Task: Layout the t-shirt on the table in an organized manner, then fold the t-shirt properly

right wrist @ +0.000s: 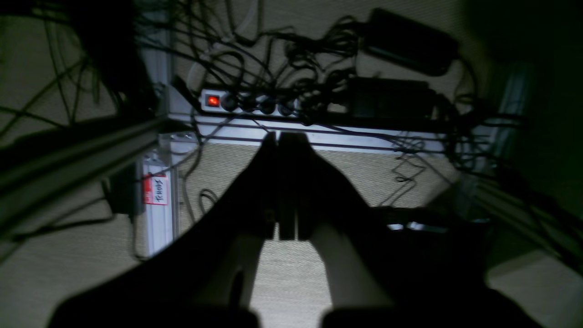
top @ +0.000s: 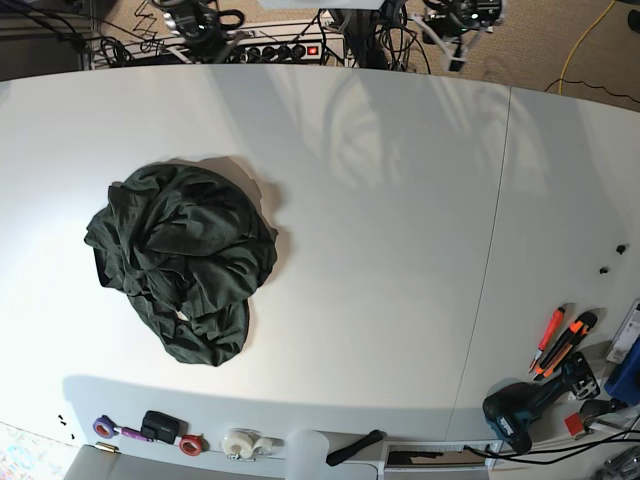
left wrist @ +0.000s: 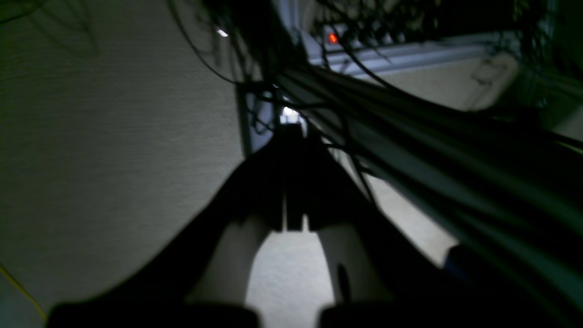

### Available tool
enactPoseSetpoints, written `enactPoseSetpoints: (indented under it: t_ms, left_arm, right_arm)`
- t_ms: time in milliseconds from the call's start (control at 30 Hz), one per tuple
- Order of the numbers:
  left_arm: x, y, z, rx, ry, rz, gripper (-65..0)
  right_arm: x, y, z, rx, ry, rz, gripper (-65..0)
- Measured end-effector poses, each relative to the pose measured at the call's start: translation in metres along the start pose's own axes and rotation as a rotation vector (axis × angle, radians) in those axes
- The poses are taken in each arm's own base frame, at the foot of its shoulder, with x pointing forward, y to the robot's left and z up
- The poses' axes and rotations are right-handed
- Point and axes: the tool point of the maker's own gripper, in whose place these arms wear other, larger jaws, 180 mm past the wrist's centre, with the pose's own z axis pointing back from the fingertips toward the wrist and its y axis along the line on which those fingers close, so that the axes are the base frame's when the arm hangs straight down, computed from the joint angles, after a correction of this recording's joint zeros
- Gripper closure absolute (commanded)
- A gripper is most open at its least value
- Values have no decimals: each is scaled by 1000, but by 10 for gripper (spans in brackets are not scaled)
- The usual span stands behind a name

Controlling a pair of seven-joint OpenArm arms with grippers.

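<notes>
Base view first: along the near edge of the table (top: pixel 400 200) some clutter is parked out of the way — tape rolls (top: pixel 245 443), a black handle-like tool (top: pixel 353 447), and off to the side a cordless drill (top: pixel 520 410) and orange cutters (top: pixel 562 343). None of it is close enough to the cloth to get snagged, probably.

Further in, the t-shirt (top: pixel 180 262) is dumped in a crumpled dark green heap, sleeves and hem lost in the folds, so nothing has been laid out yet. Loads of bare white surface is left beside it for spreading.

At the far edge, past the table, both arms are hung down over the floor. Left pincer (left wrist: pixel 291 132) is seen pressed together on nothing; right pincer (right wrist: pixel 278 136) is likewise pressed together and empty, aimed at a power strip (right wrist: pixel 248 102) and tangled cables (right wrist: pixel 319 54). Those cables could be caught when the arms are lifted.
</notes>
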Motion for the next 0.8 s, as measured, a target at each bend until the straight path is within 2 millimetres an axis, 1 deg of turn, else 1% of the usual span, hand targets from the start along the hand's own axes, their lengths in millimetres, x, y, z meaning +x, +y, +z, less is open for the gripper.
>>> enactPoseSetpoints:
  t_ms: [67, 167, 233, 300, 367, 433, 533, 667, 800]
  left_arm:
    - [-6, 4, 8, 10, -6, -8, 0]
    - [-25, 7, 21, 19, 13, -21, 0]
    - [-34, 8, 31, 21, 17, -36, 0]
    - [-38, 9, 42, 13, 8, -55, 0]
    - [-34, 4, 56, -26, -29, -43, 0]
    - [-29, -3, 74, -87, -72, -44, 0]
    - [-23, -2, 103, -101, -103, -88, 0]
    - [-9, -5, 139, -104, -139, -203, 0]
    - [4, -22, 172, -123, -157, -309, 0]
  right_arm:
    - [-4, -12, 8, -11, -11, 26, 0]
    - [-10, -23, 21, -19, -26, 57, 0]
    - [-18, -22, 31, -10, -29, 73, 0]
    - [-27, -15, 41, 7, -29, 84, 0]
    - [-37, -6, 52, 28, -27, 79, 0]
    - [-45, -2, 64, 35, -30, 67, 0]
    - [-51, 1, 82, 39, -41, 62, 0]
    - [-54, 4, 108, 41, -61, 51, 0]
    - [-48, 8, 133, 49, -89, 47, 0]
